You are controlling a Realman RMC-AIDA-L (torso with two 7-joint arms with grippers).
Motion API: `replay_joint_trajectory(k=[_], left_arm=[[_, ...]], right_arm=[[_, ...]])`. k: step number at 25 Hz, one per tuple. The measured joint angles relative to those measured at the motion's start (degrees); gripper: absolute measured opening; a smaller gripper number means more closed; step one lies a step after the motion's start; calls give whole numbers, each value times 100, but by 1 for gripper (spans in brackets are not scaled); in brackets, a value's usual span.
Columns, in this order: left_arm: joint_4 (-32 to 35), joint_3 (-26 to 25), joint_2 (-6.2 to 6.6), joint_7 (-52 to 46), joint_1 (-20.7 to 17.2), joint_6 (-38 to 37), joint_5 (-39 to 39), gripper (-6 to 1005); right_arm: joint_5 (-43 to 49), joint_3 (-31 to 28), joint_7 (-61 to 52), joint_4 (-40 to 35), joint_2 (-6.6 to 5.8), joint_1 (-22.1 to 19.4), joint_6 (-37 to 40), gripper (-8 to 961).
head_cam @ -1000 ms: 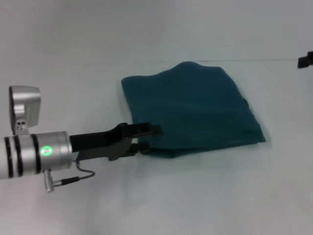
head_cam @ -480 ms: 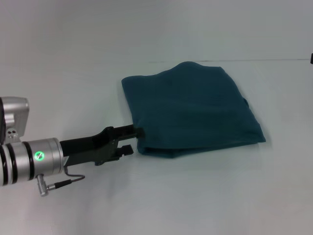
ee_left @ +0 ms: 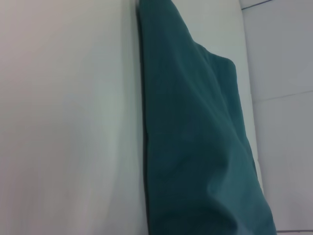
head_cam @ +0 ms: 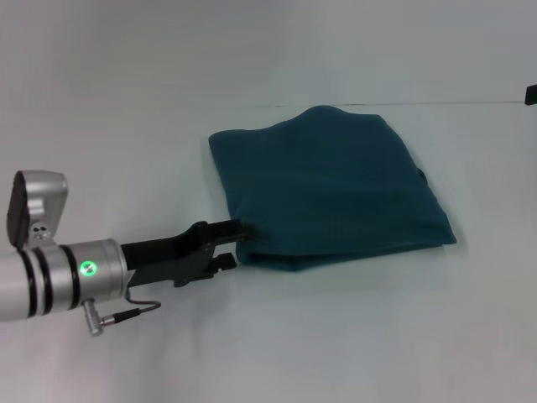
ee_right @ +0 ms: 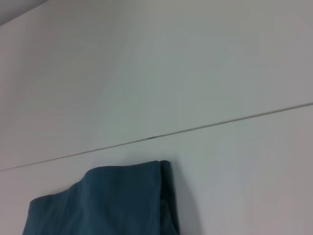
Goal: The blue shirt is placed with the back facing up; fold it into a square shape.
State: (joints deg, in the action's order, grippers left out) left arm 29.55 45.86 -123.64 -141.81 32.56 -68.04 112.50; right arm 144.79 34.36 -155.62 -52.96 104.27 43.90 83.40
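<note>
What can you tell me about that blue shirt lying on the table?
The blue shirt is a plain dark teal piece of soft, matte cloth with no print. It lies flat on the white table, already folded into a rough, slightly lopsided rectangle, with layered edges showing along its near side. No sleeves or collar can be made out. The left gripper sits at its near left corner, black fingers wide apart and right at the edge; whether they touch the cloth is unclear.
</note>
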Motion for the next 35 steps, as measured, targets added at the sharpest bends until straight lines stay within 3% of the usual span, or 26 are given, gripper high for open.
replay_joint_trajectory(k=[17, 23, 28, 35], left_arm=[[-169, 65, -31, 153, 90, 231, -32, 683], [-271, 74, -29, 176, 108, 271, -35, 488], [-300, 61, -29, 226, 120, 278, -36, 255], [-271, 26, -29, 255, 57, 181, -35, 65]], right_arm=[[-13, -27, 12, -4, 0, 4, 17, 880], [-18, -51, 3, -4, -2, 5, 25, 880], [-21, -87, -1, -4, -3, -9, 44, 879], [-21, -97, 3, -4, -3, -27, 45, 879]])
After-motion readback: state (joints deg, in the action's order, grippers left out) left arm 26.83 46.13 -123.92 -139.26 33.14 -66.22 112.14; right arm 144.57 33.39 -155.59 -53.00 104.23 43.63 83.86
